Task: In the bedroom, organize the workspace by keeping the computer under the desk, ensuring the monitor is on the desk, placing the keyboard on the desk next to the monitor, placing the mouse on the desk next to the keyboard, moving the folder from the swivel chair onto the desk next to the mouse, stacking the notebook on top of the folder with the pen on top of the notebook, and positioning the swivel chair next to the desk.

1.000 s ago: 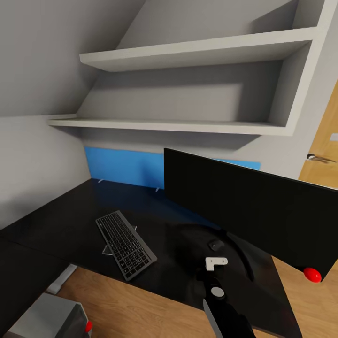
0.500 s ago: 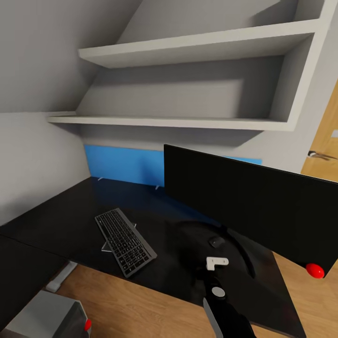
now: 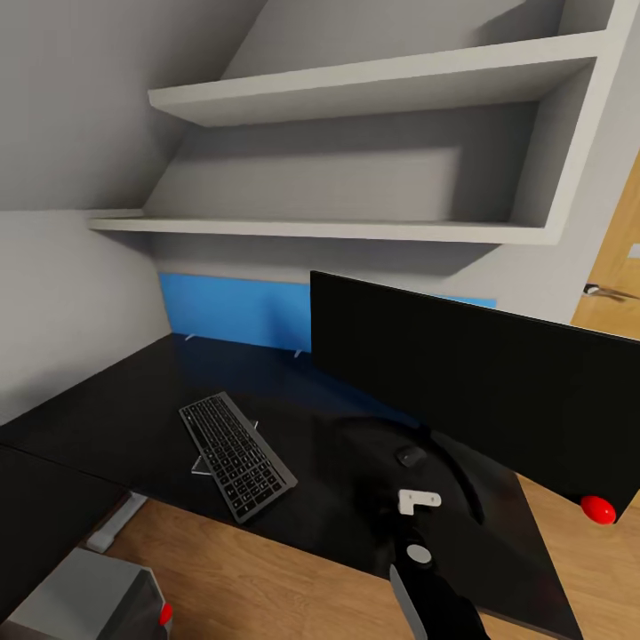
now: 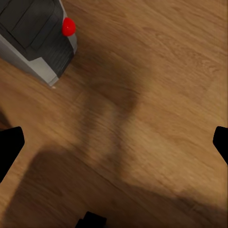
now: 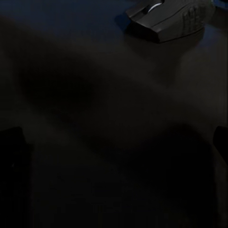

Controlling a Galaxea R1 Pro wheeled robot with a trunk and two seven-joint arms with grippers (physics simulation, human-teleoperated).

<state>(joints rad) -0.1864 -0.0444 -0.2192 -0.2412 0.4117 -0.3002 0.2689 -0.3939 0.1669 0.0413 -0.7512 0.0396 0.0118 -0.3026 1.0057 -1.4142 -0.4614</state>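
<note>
The glossy black desk (image 3: 133, 418) carries the wide black monitor (image 3: 471, 400). The silver-grey keyboard (image 3: 236, 455) lies at an angle to the monitor's left. The small black mouse (image 3: 411, 457) sits in front of the screen and also appears in the right wrist view as the mouse (image 5: 171, 19). My right arm (image 3: 431, 591) reaches over the desk's front edge just short of the mouse, and the right gripper (image 5: 114, 147) is open above the dark top. The left gripper (image 4: 114, 142) is open over wooden floor near the light-grey computer (image 4: 33, 38), the same computer (image 3: 80, 604) standing by the desk. Folder, notebook, pen and swivel chair are out of view.
A blue panel (image 3: 236, 313) stands along the desk's back edge. Two white wall shelves (image 3: 356, 233) hang above the desk under a sloping ceiling. A wooden door (image 3: 613, 284) is at the right. Red markers sit on the monitor's corner (image 3: 597, 509) and the computer (image 4: 69, 26).
The head view has shifted slightly. My right arm has edged a little to the right near the mouse. Keyboard, mouse and monitor have stayed in place.
</note>
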